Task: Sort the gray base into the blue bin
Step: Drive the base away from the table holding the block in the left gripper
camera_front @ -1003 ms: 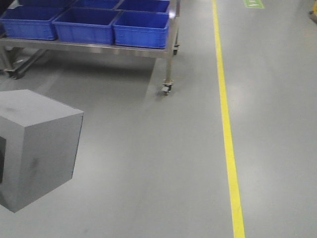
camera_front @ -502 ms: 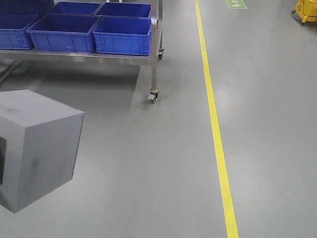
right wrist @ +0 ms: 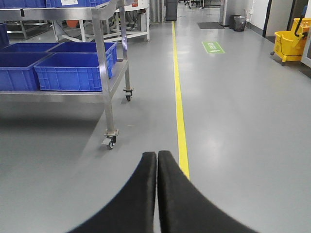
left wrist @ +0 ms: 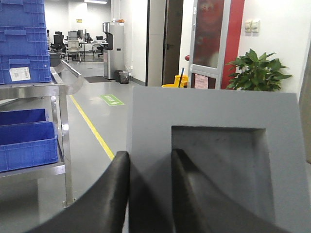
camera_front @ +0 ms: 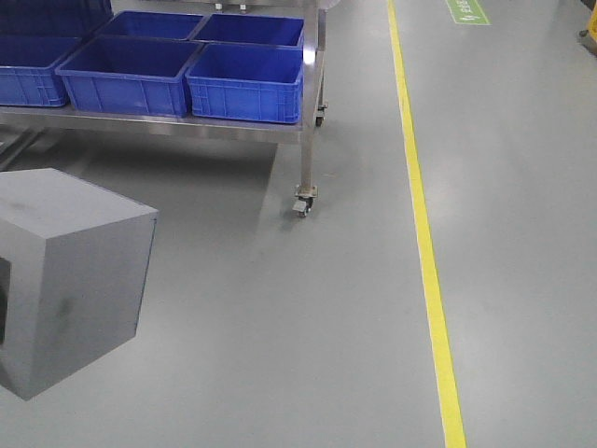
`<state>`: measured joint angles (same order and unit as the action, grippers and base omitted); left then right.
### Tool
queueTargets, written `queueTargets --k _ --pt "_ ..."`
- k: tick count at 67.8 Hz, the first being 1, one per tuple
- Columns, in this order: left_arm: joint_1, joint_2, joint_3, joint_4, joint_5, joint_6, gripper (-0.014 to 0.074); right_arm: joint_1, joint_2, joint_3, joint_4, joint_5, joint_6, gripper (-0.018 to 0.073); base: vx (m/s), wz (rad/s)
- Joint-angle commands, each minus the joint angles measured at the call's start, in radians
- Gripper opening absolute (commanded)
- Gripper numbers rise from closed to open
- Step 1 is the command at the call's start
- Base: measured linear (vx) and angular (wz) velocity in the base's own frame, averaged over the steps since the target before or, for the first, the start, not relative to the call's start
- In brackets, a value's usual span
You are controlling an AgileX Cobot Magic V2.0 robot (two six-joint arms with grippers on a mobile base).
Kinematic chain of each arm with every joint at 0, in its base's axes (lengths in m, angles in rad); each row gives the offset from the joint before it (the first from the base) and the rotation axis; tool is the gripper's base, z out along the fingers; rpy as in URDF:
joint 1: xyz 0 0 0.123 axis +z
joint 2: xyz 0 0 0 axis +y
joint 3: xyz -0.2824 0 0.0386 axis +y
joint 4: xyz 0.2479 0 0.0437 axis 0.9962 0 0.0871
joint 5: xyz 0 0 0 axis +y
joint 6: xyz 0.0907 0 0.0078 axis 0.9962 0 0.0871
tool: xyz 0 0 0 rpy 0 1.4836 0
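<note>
Wall of gray base (left wrist: 214,111) clamped in left pincer (left wrist: 149,162); right pincer (right wrist: 156,158) tips together

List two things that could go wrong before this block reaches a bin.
The left end effector pinches only one wall of the gray base, so the block may tilt or slip. The cart's steel leg stands beside the nearest blue bin; the block could strike it on approach.
</note>
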<state>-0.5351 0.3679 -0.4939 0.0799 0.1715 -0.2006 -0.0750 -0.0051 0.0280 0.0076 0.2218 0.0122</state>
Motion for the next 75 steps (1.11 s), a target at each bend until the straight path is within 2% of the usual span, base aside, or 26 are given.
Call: queueTargets --k 1,47,75 --pt "-0.005 0.009 -0.031 -0.003 -0.109 -0.006 0.0006 -0.005 0.018 0.002 -0.008 -0.074 -0.012 -0.0005 0.36 0.03" --pt "-0.005 0.009 -0.031 -0.003 -0.109 -0.006 0.0006 -0.005 0.018 0.002 -0.008 -0.074 -0.012 -0.0005 0.37 0.02" --pt "-0.005 0.009 -0.031 -0.003 -0.109 -0.006 0.0006 -0.005 0.018 0.002 -0.008 -0.074 -0.012 -0.0005 0.29 0.58"
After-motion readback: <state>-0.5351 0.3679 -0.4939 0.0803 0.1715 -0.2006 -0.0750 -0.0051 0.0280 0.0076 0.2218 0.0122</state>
